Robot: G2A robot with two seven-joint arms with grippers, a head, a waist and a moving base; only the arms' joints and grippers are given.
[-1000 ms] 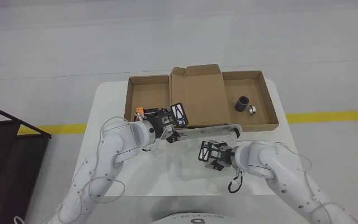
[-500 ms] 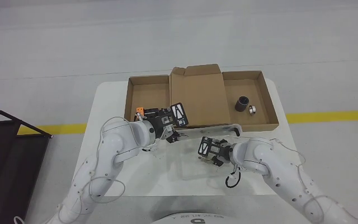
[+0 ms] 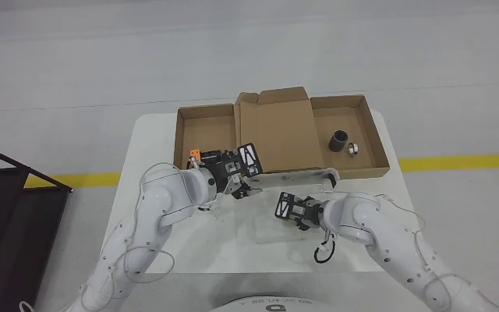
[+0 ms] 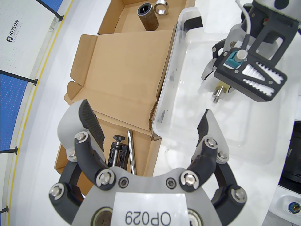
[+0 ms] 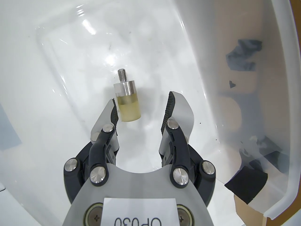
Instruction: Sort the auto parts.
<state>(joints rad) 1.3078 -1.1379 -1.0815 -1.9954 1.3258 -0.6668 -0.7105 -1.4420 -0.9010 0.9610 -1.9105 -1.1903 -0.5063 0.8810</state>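
The right gripper (image 5: 142, 99) hangs in the clear tray (image 5: 235, 55), jaws released astride the threaded stud (image 5: 127, 102) lying on its floor; the pick is not yet in hand. Next: clench squarely, lift toward the cardboard box (image 4: 122, 59) beyond; the left gripper (image 4: 144, 109) hovers released.

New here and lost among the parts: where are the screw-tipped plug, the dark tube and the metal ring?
screw-tipped plug (image 5: 127, 106), right wrist view, on its pale body.
dark tube (image 4: 148, 21), left wrist view, on its side wall.
metal ring (image 4: 161, 13), left wrist view, on its outer wall.
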